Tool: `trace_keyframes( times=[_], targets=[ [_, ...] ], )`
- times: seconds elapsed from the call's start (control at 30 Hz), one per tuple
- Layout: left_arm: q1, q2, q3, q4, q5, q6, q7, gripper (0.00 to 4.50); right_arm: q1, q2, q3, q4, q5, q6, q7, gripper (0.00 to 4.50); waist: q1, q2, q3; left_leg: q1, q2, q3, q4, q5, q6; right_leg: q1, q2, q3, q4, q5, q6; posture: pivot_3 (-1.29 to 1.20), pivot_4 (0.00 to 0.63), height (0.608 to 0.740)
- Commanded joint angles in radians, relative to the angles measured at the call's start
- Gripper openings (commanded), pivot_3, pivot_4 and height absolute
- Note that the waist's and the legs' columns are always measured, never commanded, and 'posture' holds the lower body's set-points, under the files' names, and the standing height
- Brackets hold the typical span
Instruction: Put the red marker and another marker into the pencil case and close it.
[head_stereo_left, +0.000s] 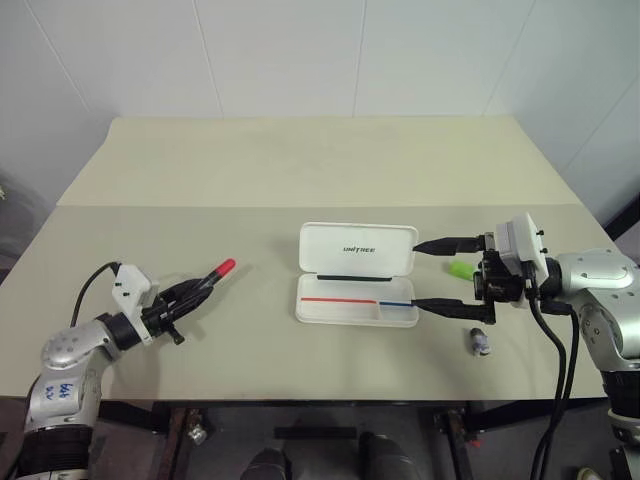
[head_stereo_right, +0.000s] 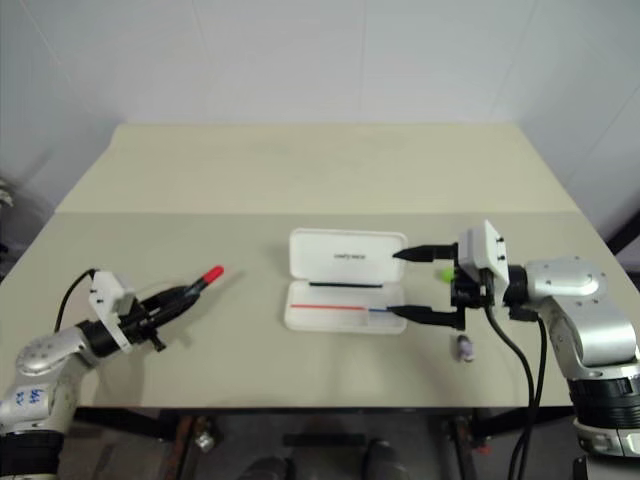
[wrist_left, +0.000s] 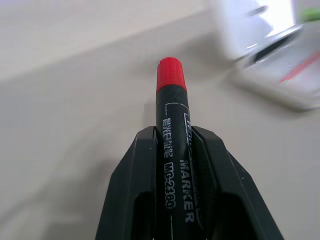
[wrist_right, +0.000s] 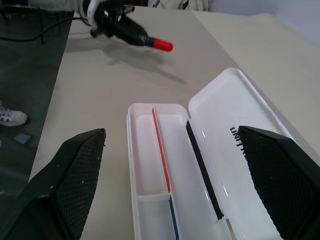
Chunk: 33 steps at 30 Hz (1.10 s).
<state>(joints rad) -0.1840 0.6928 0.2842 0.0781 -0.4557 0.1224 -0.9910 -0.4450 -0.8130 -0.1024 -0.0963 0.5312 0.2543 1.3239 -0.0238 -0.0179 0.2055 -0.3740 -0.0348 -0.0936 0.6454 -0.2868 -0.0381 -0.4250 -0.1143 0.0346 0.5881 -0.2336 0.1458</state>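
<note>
My left gripper is shut on the red marker at the table's left. Its black fingers clamp the black body, and the red cap sticks out ahead toward the pencil case. The marker is held off the table, casting a shadow below. The white pencil case lies open in the middle, with the lid flat behind the tray. My right gripper is open at the case's right end, one finger beside the lid and one beside the tray. The light-green marker lies just behind that gripper, partly hidden.
A small dark purplish object lies on the table near the front edge, right of the case. The beige table stretches bare behind the case up to a white wall. Cables hang off both arms.
</note>
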Motion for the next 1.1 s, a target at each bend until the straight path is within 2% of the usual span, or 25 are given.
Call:
trace_keyframes(
  times=[0.03, 0.23, 0.4, 0.63, 0.87, 1.1],
  targets=[
    [-0.039, 0.057, -0.026, -0.073, -0.04, 0.028, -0.098, 0.62, 0.005, -0.005, -0.009, 0.006, -0.004, -0.032, 0.015, 4.5, -0.001, 0.0, 0.0, 0.0, 0.0, 0.0, 0.0, 0.0, 0.0, 0.0, 0.0, 0.0, 0.0, 0.0, 0.0, 0.0, 0.15, 0.74],
    [-0.208, 0.062, -0.144, -0.062, 0.005, 0.04, -0.161, 0.62, 0.021, 0.002, -0.006, 0.001, -0.012, -0.046, 0.002, 4.5, 0.001, 0.0, 0.0, 0.0, 0.0, 0.0, 0.0, 0.0, 0.0, 0.0, 0.0, 0.0, 0.0, 0.0, 0.0, 0.0, 0.15, 0.74],
    [-0.34, -0.002, -0.273, -0.003, 0.081, 0.007, -0.176, 0.62, 0.069, -0.01, -0.018, -0.032, -0.014, -0.048, -0.016, 4.5, 0.01, 0.0, 0.0, 0.0, -0.001, 0.0, 0.001, 0.0, 0.0, 0.001, 0.0, 0.0, 0.0, 0.0, 0.001, 0.0, 0.15, 0.74],
    [-0.456, -0.151, -0.417, 0.141, 0.196, -0.077, -0.162, 0.62, 0.144, -0.039, -0.065, -0.077, -0.011, -0.044, -0.043, 4.5, 0.012, 0.0, 0.0, -0.001, -0.001, 0.001, 0.001, 0.0, 0.001, 0.0, 0.0, 0.0, -0.001, 0.0, 0.001, 0.0, 0.15, 0.74],
    [-0.532, -0.281, -0.474, 0.288, 0.265, -0.145, -0.131, 0.62, 0.227, -0.061, -0.12, -0.148, 0.002, -0.028, -0.079, 4.5, 0.024, 0.0, 0.0, -0.001, -0.001, 0.001, 0.002, 0.0, 0.001, 0.001, 0.0, 0.0, -0.002, 0.001, 0.002, 0.0, 0.15, 0.74],
    [-0.604, -0.365, -0.503, 0.415, 0.317, -0.189, -0.117, 0.62, 0.268, -0.065, -0.153, -0.193, 0.016, -0.006, -0.116, 4.5, 0.024, 0.0, 0.0, -0.001, -0.001, 0.001, 0.003, 0.0, 0.001, 0.002, 0.0, 0.0, -0.003, 0.001, 0.003, 0.0, 0.15, 0.74]
  ],
)
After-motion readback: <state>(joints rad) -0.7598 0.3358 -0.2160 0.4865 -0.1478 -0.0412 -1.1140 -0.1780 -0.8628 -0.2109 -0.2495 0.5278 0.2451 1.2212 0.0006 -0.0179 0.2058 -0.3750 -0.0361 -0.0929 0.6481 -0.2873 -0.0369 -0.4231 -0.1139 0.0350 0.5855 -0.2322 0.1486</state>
